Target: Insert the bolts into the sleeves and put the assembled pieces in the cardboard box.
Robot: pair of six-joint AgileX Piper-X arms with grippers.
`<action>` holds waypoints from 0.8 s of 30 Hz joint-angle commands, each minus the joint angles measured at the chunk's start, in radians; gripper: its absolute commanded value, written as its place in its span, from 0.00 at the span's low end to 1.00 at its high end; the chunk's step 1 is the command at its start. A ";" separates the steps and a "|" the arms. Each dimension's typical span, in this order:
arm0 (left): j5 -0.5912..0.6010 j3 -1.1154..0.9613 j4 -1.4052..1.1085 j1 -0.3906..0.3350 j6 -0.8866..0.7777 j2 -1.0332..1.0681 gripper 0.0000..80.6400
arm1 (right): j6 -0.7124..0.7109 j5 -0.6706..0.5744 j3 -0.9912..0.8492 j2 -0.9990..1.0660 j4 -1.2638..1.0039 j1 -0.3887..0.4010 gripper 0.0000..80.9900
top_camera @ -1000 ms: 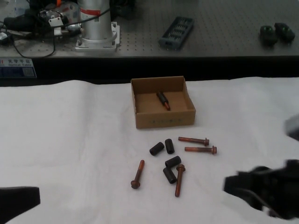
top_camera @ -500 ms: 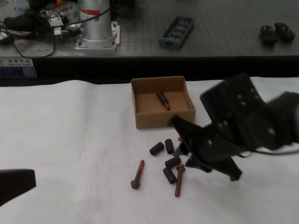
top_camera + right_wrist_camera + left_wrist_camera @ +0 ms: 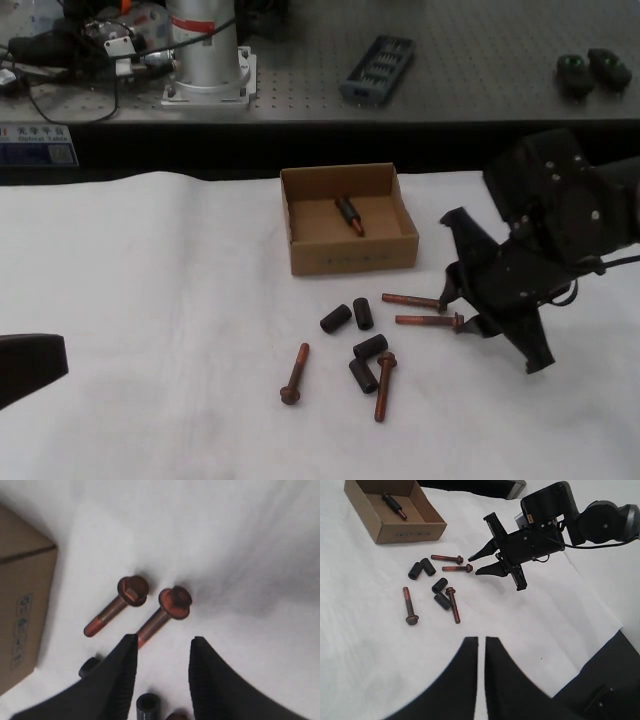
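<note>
R tool (image 3: pixel 474 565) spread; angled down at bolt (image 3: pixel 456 569)

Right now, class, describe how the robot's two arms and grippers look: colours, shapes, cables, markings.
Both are black. The right arm has a rounded joint, a boxy wrist with a small pale label and a thin black cable; the right gripper has two tapering, pointed fingers. The left gripper is black.
</note>
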 commanded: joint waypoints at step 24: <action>0.010 -0.014 -0.037 0.001 -0.007 0.000 0.06 | 0.047 -0.015 -0.016 0.063 -0.114 0.010 0.31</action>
